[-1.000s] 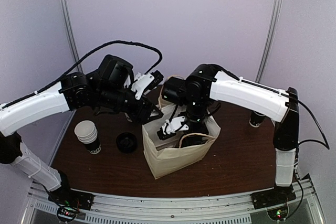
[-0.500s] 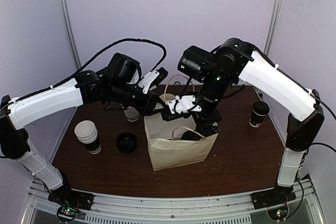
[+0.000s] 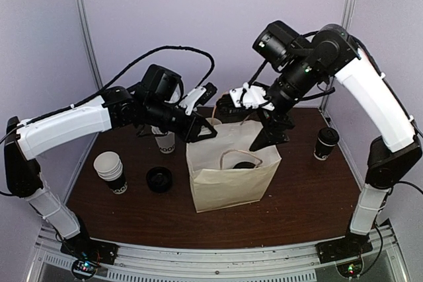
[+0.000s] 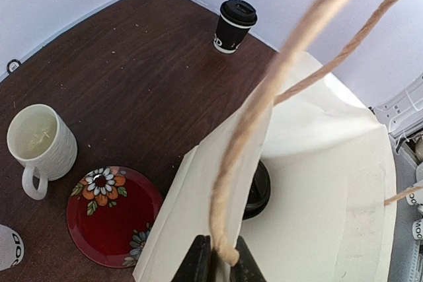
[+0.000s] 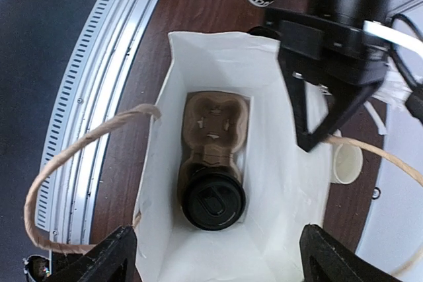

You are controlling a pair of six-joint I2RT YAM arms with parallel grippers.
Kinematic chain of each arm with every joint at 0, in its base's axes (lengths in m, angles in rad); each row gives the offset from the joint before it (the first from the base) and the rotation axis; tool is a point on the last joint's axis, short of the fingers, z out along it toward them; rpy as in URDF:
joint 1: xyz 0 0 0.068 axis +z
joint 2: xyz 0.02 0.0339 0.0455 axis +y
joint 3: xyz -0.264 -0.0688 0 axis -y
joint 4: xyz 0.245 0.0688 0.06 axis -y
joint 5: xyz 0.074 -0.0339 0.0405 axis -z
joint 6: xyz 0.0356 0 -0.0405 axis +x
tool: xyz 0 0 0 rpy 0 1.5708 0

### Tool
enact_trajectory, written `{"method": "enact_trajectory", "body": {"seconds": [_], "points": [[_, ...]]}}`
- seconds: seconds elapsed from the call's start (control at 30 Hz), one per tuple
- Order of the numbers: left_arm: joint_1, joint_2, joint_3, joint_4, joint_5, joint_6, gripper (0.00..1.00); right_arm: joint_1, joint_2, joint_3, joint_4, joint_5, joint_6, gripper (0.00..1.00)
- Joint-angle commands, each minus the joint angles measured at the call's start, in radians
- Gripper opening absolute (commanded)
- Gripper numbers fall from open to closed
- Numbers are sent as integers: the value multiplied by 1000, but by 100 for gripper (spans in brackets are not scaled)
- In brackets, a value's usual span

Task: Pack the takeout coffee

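paper bag (image 3: 231, 176): stood upright on the tabletop (image 3: 310, 196) between the two arms, mouth open.
left gripper (image 4: 221, 263): jaws were pinched shut on the twine handle (image 4: 264, 97) at the bag's rim.
right gripper (image 5: 218, 259): hung above the bag's mouth, jaws spread wide and holding nothing.
pulp cup carrier (image 5: 215, 120): lay at the bottom of the bag.
first coffee cup (image 5: 213, 201): black and lidded, sat in one end of the carrier inside the bag.
second coffee cup (image 3: 326, 143): stood upright on the tabletop to the right of the bag, well apart from it.
cream mug (image 4: 39, 143): stood on the tabletop just beside a red floral plate (image 4: 112, 216).
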Motion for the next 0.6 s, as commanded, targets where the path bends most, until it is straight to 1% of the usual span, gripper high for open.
{"method": "enact_trajectory", "body": {"seconds": [0.0, 0.07, 0.13, 0.2, 0.23, 0.27, 0.3, 0.37, 0.43, 0.5, 0.57], "points": [[9, 17, 35, 57, 31, -17, 10, -78, -83, 57, -102, 32, -30, 89], [9, 13, 31, 63, 30, -21, 10, -149, -113, 42, -95, 30, -25, 89], [9, 8, 26, 68, 27, -21, 10, -264, -146, -23, -73, 23, -15, 88], [9, 4, 18, 78, 29, -25, 10, -417, -176, -100, -39, -14, -2, 87], [9, 3, 15, 83, 37, -29, 10, -532, -187, -150, -12, -37, 16, 87], [9, 4, 15, 85, 48, -33, 9, -614, -196, -205, 36, -39, 47, 87], [9, 6, 16, 86, 64, -38, 8, -689, -198, -259, 95, -23, 84, 87], [9, 10, 22, 90, 107, -50, 6, -804, -181, -337, 154, 19, 134, 88], [9, 15, 26, 95, 148, -66, 4, -874, -155, -384, 198, 123, 194, 89], [9, 20, 35, 99, 188, -81, 2, -917, -106, -407, 205, 202, 231, 91], [9, 28, 49, 100, 233, -99, 1, -949, -69, -428, 204, 221, 256, 95]]}}
